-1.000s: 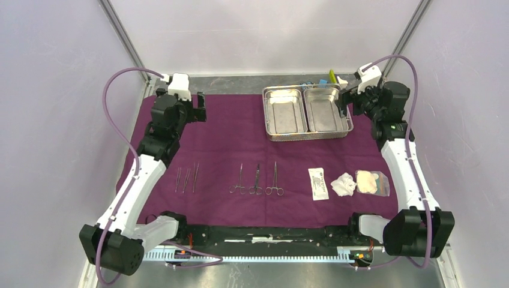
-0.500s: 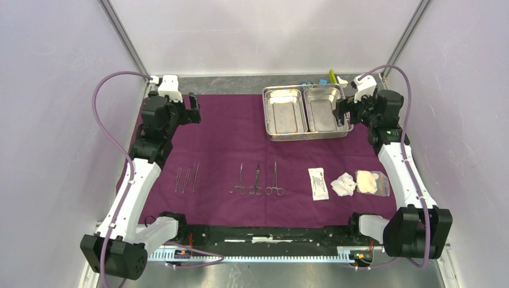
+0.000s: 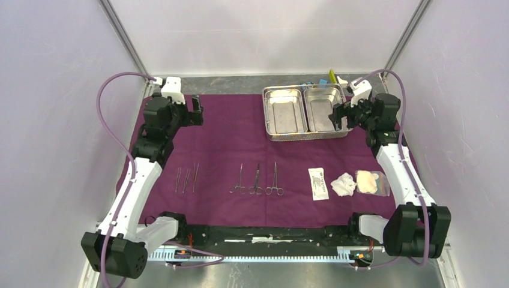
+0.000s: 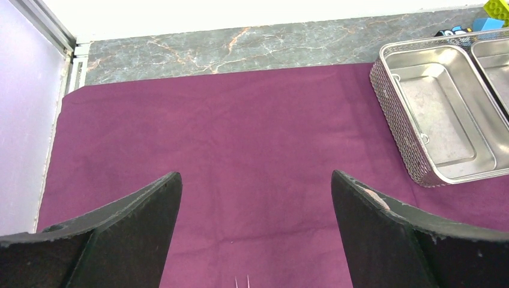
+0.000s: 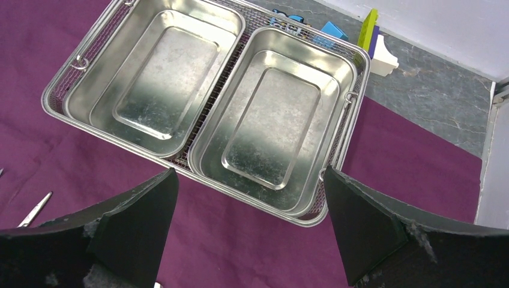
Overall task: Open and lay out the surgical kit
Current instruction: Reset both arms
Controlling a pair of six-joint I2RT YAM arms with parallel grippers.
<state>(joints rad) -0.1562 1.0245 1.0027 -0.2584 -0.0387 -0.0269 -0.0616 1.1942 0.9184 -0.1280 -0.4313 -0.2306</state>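
Observation:
The plum-purple cloth [image 3: 240, 144] lies spread flat on the table. At its far right stands the empty two-compartment steel tray [image 3: 267, 114]. Along the near side lie tweezers [image 3: 186, 179], three scissor-handled instruments [image 3: 257, 180], a white packet [image 3: 319, 183] and gauze pads [image 3: 344, 184]. My left gripper [image 3: 197, 112] hovers open over the far-left cloth [image 4: 240, 132], holding nothing [image 4: 255, 175]; tweezer tips [image 4: 242, 281] show at the bottom edge. My right gripper [image 3: 341, 116] hangs open above the tray's right end [image 5: 351, 114], empty [image 5: 249, 171].
Small blue [image 5: 332, 30] and yellow-green [image 5: 368, 27] blocks sit on the grey marbled tabletop [image 4: 240, 48] behind the tray. Metal frame posts [image 3: 123, 36] and pale walls close in both sides. The arm bases stand at the near edge.
The left wrist drew slightly back and left over the cloth. The right gripper shifted left and nearer, over the tray's right end. Both stayed open; nothing on the cloth moved.

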